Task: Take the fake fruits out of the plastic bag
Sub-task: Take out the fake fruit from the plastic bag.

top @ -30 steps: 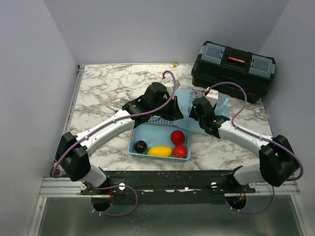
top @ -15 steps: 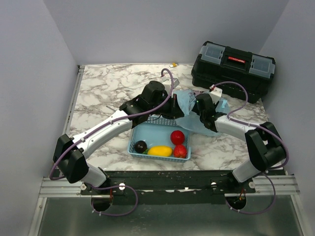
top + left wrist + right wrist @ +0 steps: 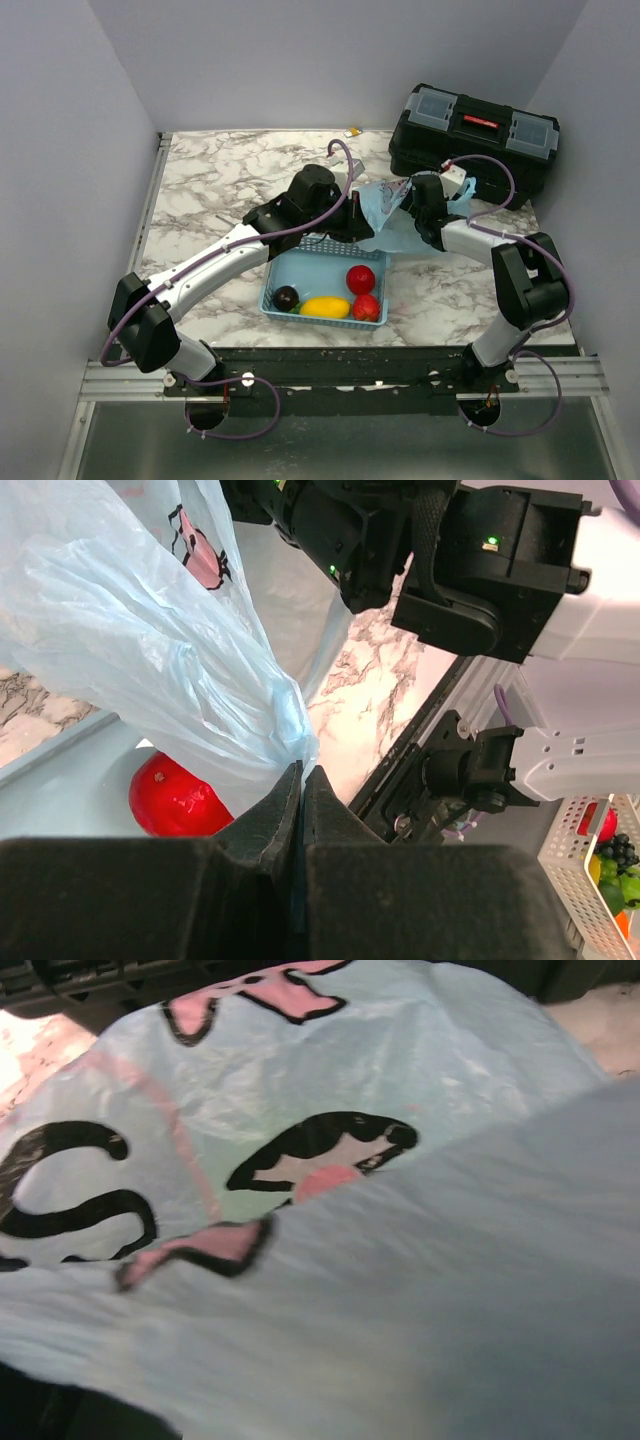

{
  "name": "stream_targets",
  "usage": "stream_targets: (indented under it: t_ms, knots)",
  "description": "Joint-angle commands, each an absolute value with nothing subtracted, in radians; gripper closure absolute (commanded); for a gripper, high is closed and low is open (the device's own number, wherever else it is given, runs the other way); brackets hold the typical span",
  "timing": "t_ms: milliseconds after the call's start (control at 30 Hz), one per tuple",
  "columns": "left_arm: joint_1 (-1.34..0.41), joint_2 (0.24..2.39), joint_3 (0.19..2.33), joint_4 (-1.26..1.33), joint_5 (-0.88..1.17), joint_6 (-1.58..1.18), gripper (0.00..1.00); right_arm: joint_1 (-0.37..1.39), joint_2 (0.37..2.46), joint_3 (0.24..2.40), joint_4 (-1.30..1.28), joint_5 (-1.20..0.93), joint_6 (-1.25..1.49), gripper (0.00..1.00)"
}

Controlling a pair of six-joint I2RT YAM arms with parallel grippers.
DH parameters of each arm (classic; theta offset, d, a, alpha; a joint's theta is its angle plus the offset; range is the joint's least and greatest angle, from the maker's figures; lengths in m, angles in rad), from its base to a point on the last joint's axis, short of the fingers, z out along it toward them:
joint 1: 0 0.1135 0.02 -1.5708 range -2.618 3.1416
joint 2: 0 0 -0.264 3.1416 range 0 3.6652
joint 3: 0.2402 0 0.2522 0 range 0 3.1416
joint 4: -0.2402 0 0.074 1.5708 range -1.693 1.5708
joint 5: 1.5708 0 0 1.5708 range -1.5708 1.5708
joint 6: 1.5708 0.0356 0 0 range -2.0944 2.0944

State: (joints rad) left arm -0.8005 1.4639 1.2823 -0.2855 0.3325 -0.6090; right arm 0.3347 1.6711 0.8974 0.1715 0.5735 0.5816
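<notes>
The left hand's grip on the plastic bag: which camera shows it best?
The left wrist view. There the left hand is shut, pinching a bunched fold of the plastic bag. The top view hides the grip under the left arm; the right wrist view shows only printed bag film.

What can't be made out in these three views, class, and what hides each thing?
Whether any fruit is inside the plastic bag: top view, its crumpled, printed film hides the inside.
Whether the right gripper has its jaws open: right wrist view, blurred bag film fills it.
Which kind the red fruit is: left wrist view, the bag covers part.
</notes>
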Motion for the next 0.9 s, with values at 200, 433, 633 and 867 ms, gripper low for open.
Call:
stream_targets:
  t_ms: [200,433,633,867]
  knots:
    - [-0.804,1.469,1.279,-0.293,0.348,-0.595,1.0,0.288,1.791,0.99,0.217,0.54,0.606,0.15]
    - [-0.805,1.502,1.272,-0.288,0.361,-0.604,1.0,0.281,1.83,0.988,0.333,0.447,0.587,0.08]
    - [-0.824,1.524,1.275,-0.284,0.371,-0.61,1.0,0.267,1.885,1.026,0.333,0.479,0.63,0.08]
    - [-0.827,1.522,1.288,-0.303,0.358,-0.599,1.0,0.233,1.925,1.039,0.332,0.494,0.645,0.1]
